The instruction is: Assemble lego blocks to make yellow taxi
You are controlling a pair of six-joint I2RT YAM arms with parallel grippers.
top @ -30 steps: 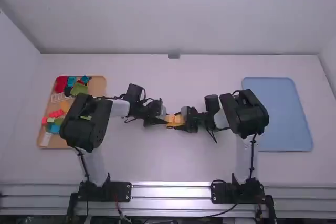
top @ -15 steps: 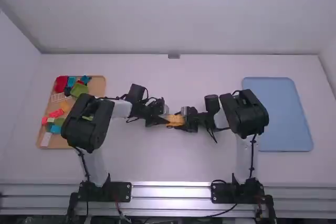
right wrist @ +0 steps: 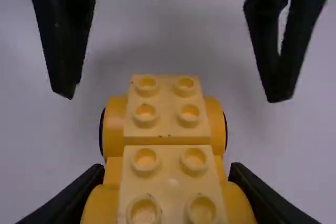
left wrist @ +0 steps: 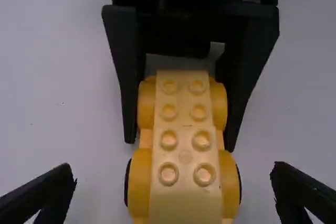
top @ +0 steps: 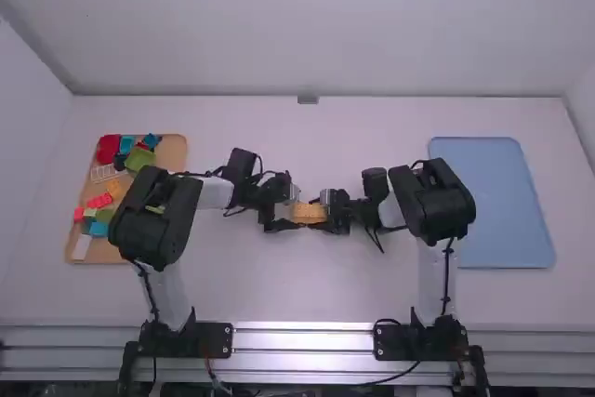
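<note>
Black base plates [top: 212, 340] with small pale screws are sitting at the lower left and lower right, a thin red cable [top: 209, 366] running by the left one. Smooth white links [top: 165, 295] are joining bulky, rounded black elbow joints [top: 153, 216]. Black cables [top: 447, 276] are looping along both arms. The left gripper [top: 294, 212] and right gripper [top: 321, 214] are showing matte black, tapering fingers.

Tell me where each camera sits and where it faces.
High view: above and behind, facing forward and down to the table; both arms show.
Left wrist view: left wrist, facing the yellow car; its own open fingers show.
Right wrist view: right wrist, facing back at the car; its own fingers grip it.
Wrist views share the car.
</note>
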